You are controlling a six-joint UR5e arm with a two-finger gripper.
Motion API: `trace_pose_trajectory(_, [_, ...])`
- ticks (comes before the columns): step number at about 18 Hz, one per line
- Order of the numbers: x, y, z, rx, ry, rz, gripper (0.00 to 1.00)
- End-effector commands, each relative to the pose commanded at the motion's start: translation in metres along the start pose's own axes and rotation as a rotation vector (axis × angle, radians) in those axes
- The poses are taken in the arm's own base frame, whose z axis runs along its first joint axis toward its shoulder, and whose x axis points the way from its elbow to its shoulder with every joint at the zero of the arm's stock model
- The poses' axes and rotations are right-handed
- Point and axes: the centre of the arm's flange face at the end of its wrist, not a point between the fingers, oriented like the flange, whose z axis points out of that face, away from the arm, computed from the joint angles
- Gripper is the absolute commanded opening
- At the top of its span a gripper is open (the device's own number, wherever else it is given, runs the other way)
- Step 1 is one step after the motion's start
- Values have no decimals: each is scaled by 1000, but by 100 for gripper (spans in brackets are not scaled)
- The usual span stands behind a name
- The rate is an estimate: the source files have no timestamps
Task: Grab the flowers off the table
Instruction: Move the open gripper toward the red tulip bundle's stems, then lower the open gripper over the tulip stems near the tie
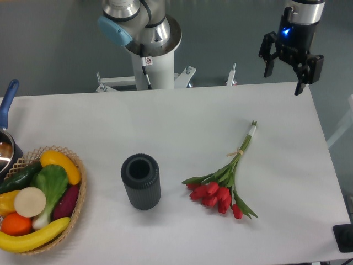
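The flowers (226,179) lie flat on the white table (182,121), right of centre. Their red tulip heads point toward the front and their thin green stems run up and right to a pale-tipped end. A pale band ties the stems midway. My gripper (284,81) hangs high above the table's far right edge, well behind the flowers and apart from them. Its two black fingers are spread open and hold nothing.
A dark ribbed cylindrical vase (141,181) stands upright left of the flowers. A wicker basket (79,201) of fruit and vegetables sits at the front left edge. A pot with a blue handle (6,105) is at the far left. The robot base (154,52) stands behind the table.
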Motion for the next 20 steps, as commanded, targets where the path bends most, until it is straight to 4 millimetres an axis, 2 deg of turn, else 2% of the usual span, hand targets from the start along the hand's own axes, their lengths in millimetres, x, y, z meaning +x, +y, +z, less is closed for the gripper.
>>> trace_pose_trajectory(5, [6,-10,1,-2,-1,-20,100])
trace_pose_trajectory(8, [11,-9,12,3,8,-137,100])
trace_pose_trajectory(10, [12,-16,21,6,-31,-204,100])
trace_pose_trajectory(13, [16,-34,48,16,-42,-278,100])
trace_pose_trajectory(14, [19,-38,62,21,-25,-282,100])
trace_pose_trajectory(16, [18,-48,89,27,5,-272,100])
trace_pose_trajectory(18, [17,-54,106,28,34,-300,100])
trace_pose_trajectory(20, [7,-58,130,27,43,-325,100])
